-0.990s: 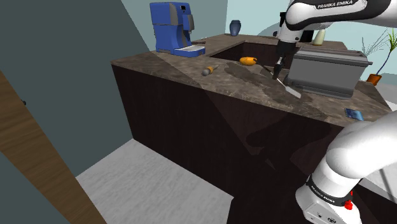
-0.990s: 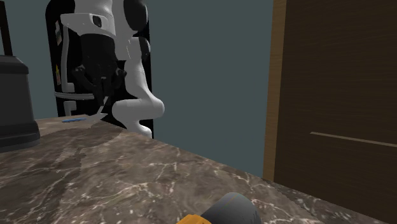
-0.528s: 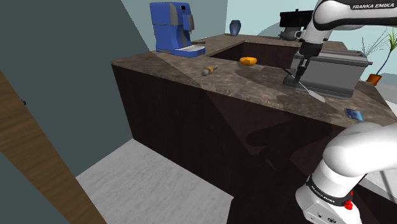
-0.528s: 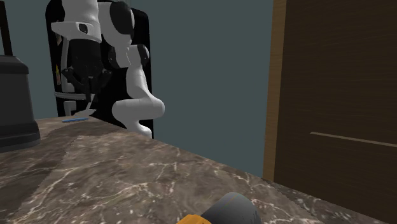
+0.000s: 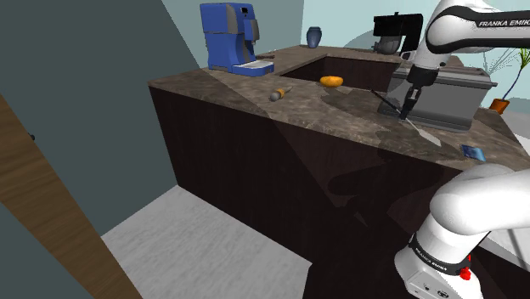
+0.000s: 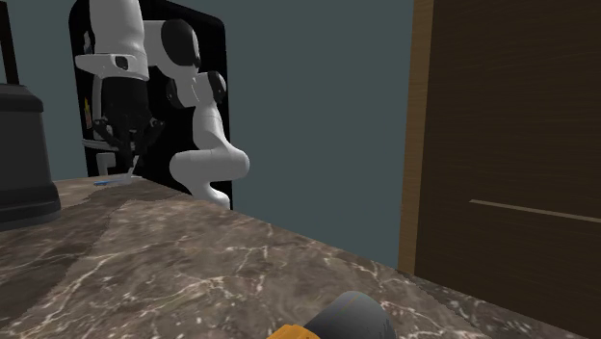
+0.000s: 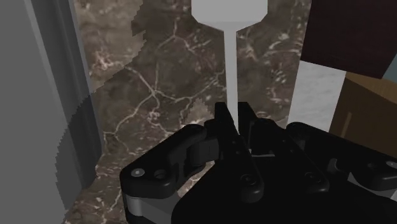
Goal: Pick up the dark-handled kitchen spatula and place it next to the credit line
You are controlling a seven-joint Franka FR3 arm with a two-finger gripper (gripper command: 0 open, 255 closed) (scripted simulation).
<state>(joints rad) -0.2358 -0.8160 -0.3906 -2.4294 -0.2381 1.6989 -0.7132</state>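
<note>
My black gripper is shut on the spatula, which hangs slanted just above the marble counter in front of a grey box. Its pale blade points toward the small blue card lying near the counter's end at the shoulder view's right, a short gap away. In the wrist view my fingers clasp the thin shaft, which leads out to the pale blade over the counter. The second exterior view has the gripper far off above the blue card.
A blue coffee machine, a dark vase, an orange object and a small tool sit further along the counter. A potted plant stands behind the grey box. The counter edge drops to the floor.
The arm has carried the spatula along the front of the grey box to the shoulder view's right, closer to the blue card. The grip has stayed shut.
</note>
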